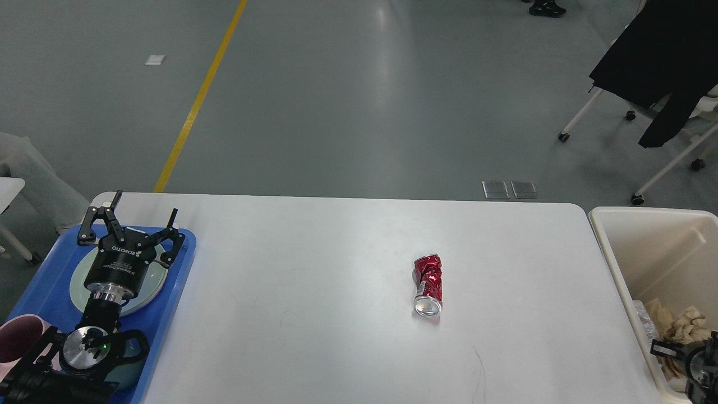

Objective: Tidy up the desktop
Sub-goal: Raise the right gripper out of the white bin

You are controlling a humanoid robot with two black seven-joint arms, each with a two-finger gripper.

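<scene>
The desktop [314,269] is a large white tabletop with rounded corners. A crushed red can [428,285] lies on its side right of the middle, its silver end toward me. My left gripper [146,203] is open and empty, held above a pale plate [154,283] on the blue tray [47,280] at the desktop's left end. My right gripper [676,353] shows only as a small dark part at the bottom right corner, over the cream bin [645,235]. Its fingers cannot be told apart.
A pink mug [14,336] and a dark cup [128,359] stand on the tray near my left arm. The bin holds crumpled paper [681,325] and foil. A wheeled chair with a black coat [656,62] stands on the floor at back right.
</scene>
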